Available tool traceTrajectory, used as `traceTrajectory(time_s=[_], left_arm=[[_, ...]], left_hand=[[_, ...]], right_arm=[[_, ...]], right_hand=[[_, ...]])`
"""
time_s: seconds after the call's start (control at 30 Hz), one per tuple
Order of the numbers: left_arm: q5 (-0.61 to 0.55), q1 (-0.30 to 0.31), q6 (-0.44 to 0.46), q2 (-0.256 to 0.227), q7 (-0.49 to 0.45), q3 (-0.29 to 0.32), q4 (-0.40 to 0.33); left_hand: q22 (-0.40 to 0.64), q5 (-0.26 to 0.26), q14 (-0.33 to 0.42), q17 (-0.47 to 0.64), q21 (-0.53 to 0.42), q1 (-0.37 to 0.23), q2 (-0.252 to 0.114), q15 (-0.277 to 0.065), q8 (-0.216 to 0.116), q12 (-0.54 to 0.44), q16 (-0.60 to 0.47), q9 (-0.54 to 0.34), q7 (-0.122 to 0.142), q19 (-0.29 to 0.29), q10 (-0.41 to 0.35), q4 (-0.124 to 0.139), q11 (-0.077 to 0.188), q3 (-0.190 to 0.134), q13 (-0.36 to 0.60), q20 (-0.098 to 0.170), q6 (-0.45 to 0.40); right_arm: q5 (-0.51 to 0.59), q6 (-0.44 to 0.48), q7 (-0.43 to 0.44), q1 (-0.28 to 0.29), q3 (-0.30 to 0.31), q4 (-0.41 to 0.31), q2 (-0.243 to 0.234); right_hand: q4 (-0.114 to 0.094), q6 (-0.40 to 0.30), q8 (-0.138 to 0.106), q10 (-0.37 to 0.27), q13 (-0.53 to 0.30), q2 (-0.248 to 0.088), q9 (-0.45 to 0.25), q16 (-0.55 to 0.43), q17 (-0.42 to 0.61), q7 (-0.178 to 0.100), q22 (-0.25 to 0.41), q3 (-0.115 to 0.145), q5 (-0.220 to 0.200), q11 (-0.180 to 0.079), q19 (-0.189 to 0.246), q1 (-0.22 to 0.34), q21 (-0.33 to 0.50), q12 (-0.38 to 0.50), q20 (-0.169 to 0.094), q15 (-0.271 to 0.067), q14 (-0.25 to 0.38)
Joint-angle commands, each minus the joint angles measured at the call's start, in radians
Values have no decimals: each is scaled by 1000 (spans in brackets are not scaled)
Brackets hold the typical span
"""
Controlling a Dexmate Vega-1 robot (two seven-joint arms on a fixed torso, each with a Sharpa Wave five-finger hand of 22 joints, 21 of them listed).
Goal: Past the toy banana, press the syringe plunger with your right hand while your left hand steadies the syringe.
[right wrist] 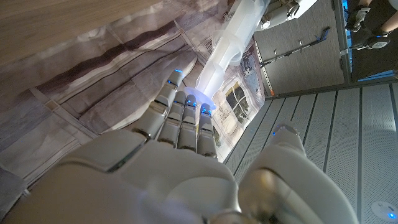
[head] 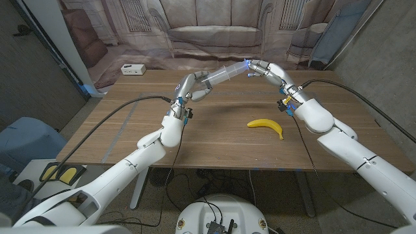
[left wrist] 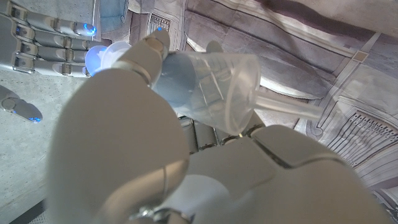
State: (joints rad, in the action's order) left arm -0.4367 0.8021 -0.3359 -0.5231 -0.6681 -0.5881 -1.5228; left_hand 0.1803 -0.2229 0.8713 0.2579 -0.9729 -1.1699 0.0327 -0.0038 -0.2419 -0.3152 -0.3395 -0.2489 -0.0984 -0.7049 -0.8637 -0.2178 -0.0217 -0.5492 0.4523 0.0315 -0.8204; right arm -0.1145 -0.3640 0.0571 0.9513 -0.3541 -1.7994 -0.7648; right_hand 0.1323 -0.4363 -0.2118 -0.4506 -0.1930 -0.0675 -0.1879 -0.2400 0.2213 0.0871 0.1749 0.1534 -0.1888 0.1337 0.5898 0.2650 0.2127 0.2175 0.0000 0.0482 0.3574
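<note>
Two hands meet in the air above the far side of the table (head: 130, 130). The left hand (head: 194, 86) grips the clear syringe (head: 224, 73) barrel; the right hand (head: 262, 67) presses its straight fingertips (right wrist: 189, 98) against the plunger end. The toy banana (head: 266, 125) lies nearer, on the right.

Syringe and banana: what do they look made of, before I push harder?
Syringe: looks like clear, smooth plastic; the backdrop shows through its barrel in the left wrist view, with the left hand gripping it and the right hand at its end. Banana: uniform matte yellow, probably moulded plastic or rubber; hardness cannot be told.
</note>
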Motion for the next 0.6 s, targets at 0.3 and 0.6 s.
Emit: traceTrajectory(time_s=[0.3,0.6], left_arm=[[-1,-5,-14,2,4,-1,-2],[-4,-10,-27,8,5,-5,3]], left_hand=[[-1,-8,118,4,-10,-158,-162,-139,-1,7,-6,-3,54,2,-83,44,74,-49,5,-1,-122],[-1,-9,117,4,-13,-158,-162,-140,1,8,-5,-3,53,4,-83,45,72,-50,7,-1,-123]], right_arm=[[11,19,-9,16,-1,-31,-14],[7,24,-24,7,-12,-29,-12]], right_hand=[[-6,-14,-3,-8,-5,2,-3,-5,6,-3,1,4,3,7,1,-2,1,3,4,6,5],[-6,-15,-2,-9,-5,1,-3,-5,8,-1,1,4,3,8,1,-2,0,3,5,6,6]])
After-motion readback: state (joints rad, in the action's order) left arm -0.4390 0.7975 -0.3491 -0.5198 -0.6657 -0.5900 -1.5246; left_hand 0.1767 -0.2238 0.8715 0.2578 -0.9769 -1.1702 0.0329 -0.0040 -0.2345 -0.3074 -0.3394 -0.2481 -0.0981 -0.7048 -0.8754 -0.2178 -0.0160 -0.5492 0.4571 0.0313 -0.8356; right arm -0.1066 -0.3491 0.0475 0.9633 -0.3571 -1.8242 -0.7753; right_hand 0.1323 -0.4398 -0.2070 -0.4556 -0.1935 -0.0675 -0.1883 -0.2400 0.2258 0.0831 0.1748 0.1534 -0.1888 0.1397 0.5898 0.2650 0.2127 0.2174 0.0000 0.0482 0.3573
